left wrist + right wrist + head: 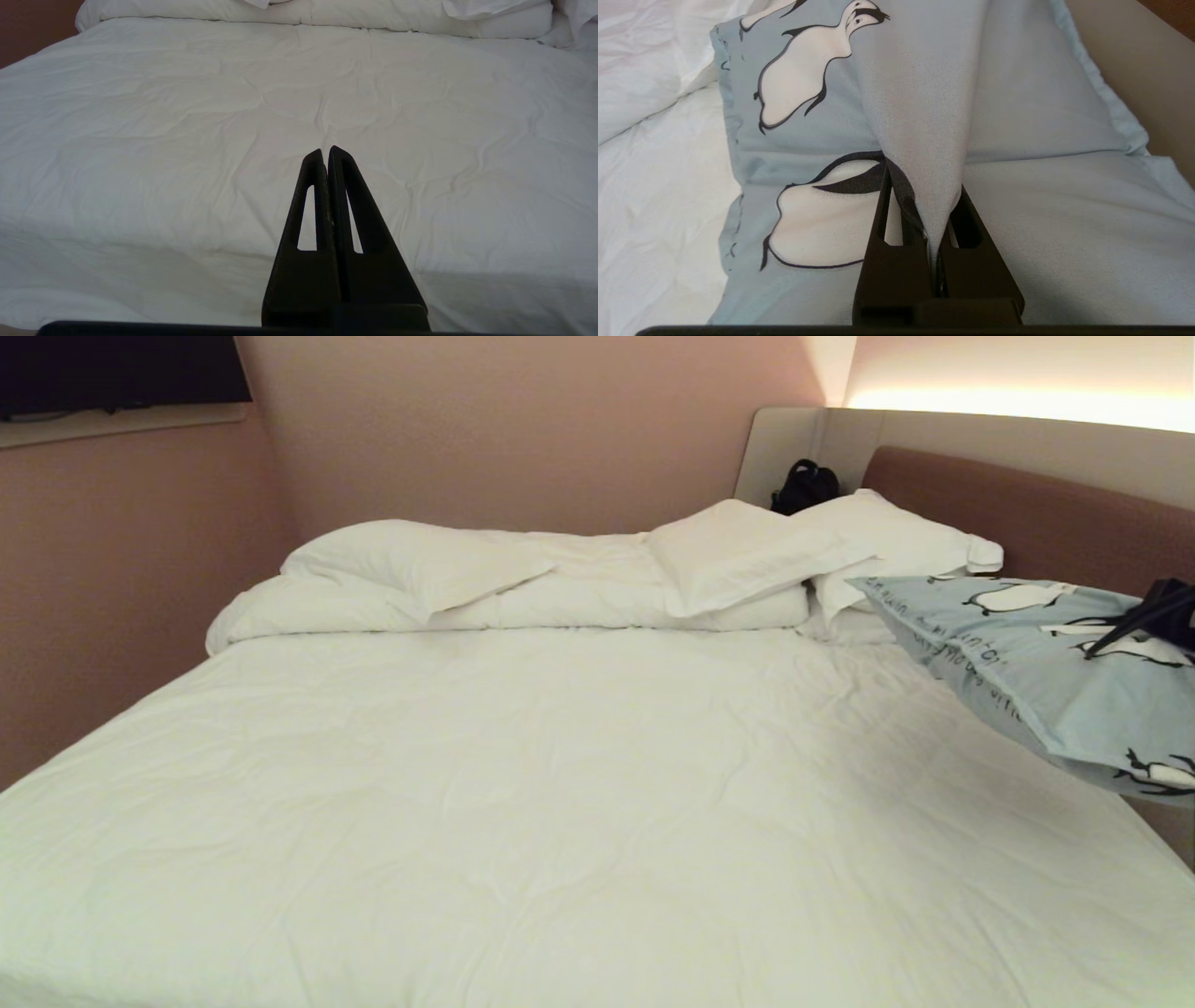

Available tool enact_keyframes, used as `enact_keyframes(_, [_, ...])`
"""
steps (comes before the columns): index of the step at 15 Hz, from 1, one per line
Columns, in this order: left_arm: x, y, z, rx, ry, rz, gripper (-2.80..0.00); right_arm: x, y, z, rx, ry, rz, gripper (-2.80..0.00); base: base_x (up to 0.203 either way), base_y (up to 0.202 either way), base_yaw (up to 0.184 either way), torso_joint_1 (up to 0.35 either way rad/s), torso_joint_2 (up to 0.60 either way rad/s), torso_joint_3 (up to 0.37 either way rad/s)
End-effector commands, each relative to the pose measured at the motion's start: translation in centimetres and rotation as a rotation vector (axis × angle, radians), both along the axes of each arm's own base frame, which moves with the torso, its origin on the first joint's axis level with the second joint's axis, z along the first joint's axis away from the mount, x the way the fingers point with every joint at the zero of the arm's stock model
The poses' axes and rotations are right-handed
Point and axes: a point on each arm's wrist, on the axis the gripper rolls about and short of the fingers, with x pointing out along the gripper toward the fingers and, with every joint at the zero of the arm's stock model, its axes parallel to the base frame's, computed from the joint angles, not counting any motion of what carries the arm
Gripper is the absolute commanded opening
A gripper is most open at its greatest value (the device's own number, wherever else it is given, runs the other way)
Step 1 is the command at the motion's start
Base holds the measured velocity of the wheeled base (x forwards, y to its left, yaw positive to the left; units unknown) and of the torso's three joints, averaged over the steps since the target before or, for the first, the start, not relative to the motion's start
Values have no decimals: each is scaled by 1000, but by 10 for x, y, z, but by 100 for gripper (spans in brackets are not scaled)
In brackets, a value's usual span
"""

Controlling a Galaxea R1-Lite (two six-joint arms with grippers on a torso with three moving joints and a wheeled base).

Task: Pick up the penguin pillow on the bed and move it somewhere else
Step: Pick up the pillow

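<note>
The right gripper (931,205), a black two-fingered pincer with slotted triangular fingers, is clenching a pinched ridge of fabric on the penguin pillow (1017,210), a rectangular light blue cushion printed with black-and-white penguins and dark cursive lettering along one edge; the fold of cloth is rising out from between the two fingers and fanning away ahead of the tips, with one penguin print lying just beside the pincer and a second one further beyond it; in the head view the right gripper (1144,621) is showing only as a dark shape at the far right edge, sitting on top of the penguin pillow (1036,681), which is hanging tilted beneath and to the robot's left of the pincer, its lower edge lifted clear of the sheet over the right side of the bed (523,784), a large mattress under a crumpled white sheet; beyond the held pillow, toward the brown padded headboard (1046,518), two plain white pillows (747,555) are resting against a folded white duvet (523,593), and a small black object (803,485) is sitting behind them; the left gripper (325,156), fingers pressed together and grasping nothing, is hovering over the bare sheet, well apart from the pillow
</note>
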Motion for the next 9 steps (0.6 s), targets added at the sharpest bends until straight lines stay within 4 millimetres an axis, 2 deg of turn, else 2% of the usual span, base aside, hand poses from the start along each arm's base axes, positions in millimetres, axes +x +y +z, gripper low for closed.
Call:
enact_keyframes(1, [0,0,0,-1,-2,0,-280,-21,14,22,-12,-25,8,-280,0,0,0,0,0,0])
enact_keyframes(9, [0,0,0,-1,-2,1,-280,-66,42,25,-6,-9,21,-280,0,0,0,0,0,0])
